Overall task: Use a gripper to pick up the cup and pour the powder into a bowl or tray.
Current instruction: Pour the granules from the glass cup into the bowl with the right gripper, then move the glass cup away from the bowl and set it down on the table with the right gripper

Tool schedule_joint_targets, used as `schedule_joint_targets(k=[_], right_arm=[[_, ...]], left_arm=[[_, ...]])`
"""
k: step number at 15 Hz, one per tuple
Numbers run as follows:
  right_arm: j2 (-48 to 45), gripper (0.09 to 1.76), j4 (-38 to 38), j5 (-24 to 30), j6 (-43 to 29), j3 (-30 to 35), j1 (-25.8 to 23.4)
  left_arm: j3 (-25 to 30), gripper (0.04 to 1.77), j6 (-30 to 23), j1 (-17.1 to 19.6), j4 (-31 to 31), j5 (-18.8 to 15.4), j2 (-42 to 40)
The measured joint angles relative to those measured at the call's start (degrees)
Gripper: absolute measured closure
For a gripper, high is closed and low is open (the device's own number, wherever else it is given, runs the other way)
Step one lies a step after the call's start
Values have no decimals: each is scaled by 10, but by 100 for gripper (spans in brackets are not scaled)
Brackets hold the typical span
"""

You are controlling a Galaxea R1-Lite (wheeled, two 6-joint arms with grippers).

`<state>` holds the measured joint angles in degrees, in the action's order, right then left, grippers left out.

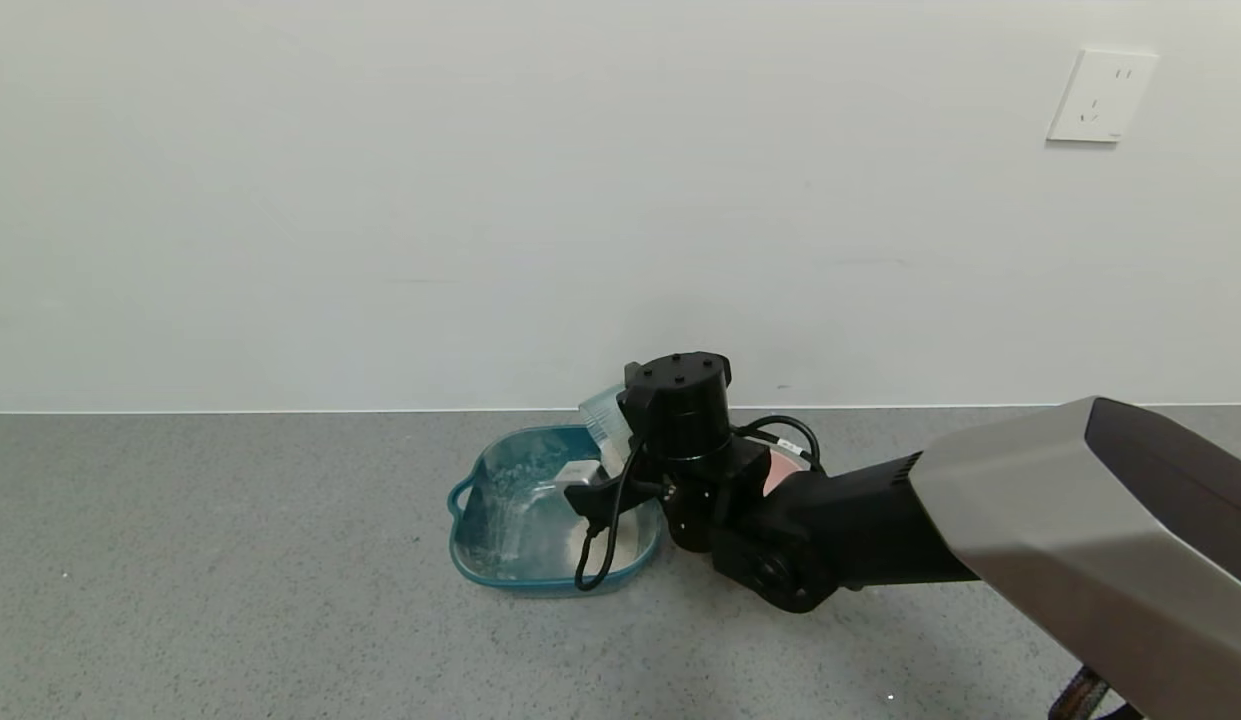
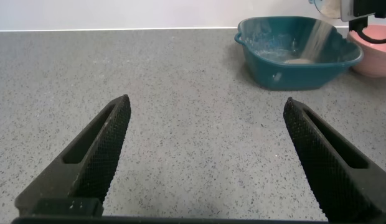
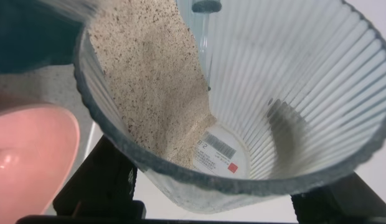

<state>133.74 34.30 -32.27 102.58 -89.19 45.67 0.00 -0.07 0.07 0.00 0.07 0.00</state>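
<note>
Item, your right gripper — clamped on the tilted cup over the teal tray, at the tray's 2 o'clock rim. Powder slides toward the cup's lip; a heap lies in the tray. Left gripper — parked above the grey counter, fingers spread wide, holding nothing; pink bowl at the tray's 3 o'clock.

Bright even light, soft shadows, close-ups blurred

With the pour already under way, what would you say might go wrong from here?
1. The right claw tips the cup near the tray's far right edge, so the powder might fall outside it.
2. The pink bowl sits right against the tray; powder may land in it.
3. Powder clinging to the ribbed cup wall may stay behind.
</note>
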Motion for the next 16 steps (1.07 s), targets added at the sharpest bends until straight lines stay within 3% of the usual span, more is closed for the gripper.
schedule_joint_targets(k=[7, 16], right_arm=[[-28, 50, 9, -1, -241, 67, 9], [-79, 50, 108, -6, -545, 160, 3]], left_arm=[[0, 5, 0, 0, 0, 0, 0], [0, 5, 0, 0, 0, 0, 0]])
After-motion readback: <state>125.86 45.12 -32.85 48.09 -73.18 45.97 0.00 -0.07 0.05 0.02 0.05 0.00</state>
